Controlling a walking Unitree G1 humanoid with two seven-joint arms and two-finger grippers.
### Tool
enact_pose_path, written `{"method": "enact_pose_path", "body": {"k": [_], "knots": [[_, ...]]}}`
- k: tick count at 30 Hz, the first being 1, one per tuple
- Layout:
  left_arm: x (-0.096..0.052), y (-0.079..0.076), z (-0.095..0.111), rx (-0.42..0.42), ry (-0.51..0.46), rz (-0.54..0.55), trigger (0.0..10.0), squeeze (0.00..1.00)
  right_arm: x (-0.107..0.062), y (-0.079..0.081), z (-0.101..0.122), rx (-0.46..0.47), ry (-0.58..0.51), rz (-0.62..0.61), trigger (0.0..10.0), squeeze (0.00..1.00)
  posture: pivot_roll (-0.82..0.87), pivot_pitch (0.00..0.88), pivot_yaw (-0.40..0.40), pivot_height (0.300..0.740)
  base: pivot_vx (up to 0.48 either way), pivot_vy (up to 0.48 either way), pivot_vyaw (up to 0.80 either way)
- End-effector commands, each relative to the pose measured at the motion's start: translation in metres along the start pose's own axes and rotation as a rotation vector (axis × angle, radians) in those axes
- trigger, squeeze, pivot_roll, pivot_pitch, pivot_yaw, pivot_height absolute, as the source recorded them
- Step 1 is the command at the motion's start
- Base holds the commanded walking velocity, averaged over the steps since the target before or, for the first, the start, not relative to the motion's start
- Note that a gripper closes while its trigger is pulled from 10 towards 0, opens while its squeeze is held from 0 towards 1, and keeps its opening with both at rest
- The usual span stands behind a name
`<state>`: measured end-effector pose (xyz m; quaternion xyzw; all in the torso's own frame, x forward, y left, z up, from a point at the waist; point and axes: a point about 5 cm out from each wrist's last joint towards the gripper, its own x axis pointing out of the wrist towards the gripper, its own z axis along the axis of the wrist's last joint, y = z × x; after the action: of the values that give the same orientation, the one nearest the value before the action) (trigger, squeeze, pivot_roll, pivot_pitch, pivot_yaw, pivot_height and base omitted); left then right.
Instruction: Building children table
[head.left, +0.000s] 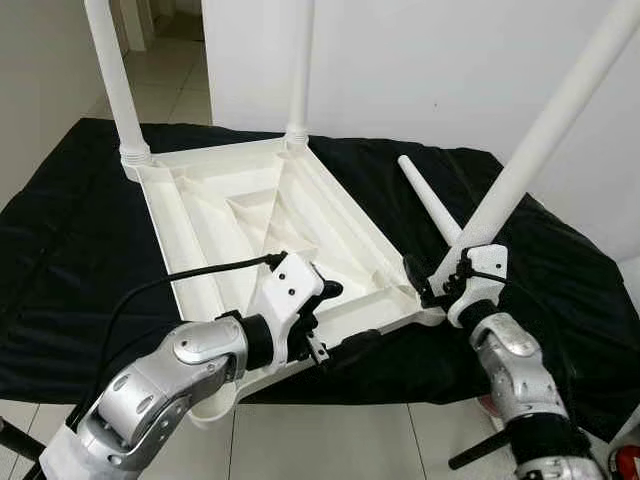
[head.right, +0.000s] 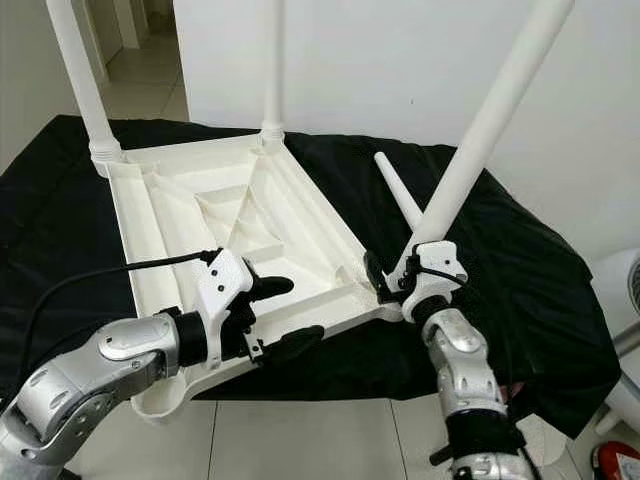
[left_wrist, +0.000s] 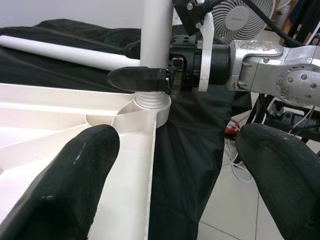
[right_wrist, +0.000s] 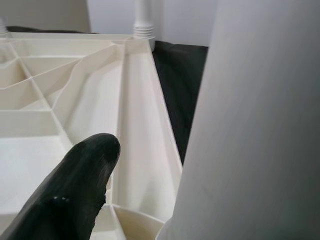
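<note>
Black cloth (head.left: 70, 230) spread beneath. Centre-left: upturned white plastic tabletop (head.left: 250, 230), light, rigid, slick; near rim straddled by left gripper (head.left: 335, 320), fingers spread. Lower right: tilted leg (head.left: 550, 130), gripped low by right gripper (head.left: 432, 282).

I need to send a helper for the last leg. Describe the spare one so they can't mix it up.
Start at the upturned white tabletop on the black cloth. Just off its right edge, beyond the leaning leg in the right claw, lies the spare leg. It alone lies flat on the cloth; the others stand in corner sockets.
</note>
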<state>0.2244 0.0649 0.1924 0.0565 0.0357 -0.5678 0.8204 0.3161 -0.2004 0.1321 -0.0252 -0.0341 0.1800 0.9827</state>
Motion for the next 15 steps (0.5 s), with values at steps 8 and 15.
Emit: {"method": "enact_pose_path", "body": {"k": [8,15], "knots": [[-0.001,-0.004,0.003,0.015,0.000,-0.093,10.0,0.00,0.004,-0.001,-0.009,-0.021,0.075,0.176,8.6,0.00,0.04,0.000,-0.062,0.740,0.000,0.000,0.00],[-0.002,-0.003,0.003,0.018,0.003,-0.095,10.0,0.00,0.004,-0.003,-0.015,-0.015,0.104,0.224,0.0,0.00,0.04,0.000,-0.062,0.740,0.000,0.000,0.00]]}}
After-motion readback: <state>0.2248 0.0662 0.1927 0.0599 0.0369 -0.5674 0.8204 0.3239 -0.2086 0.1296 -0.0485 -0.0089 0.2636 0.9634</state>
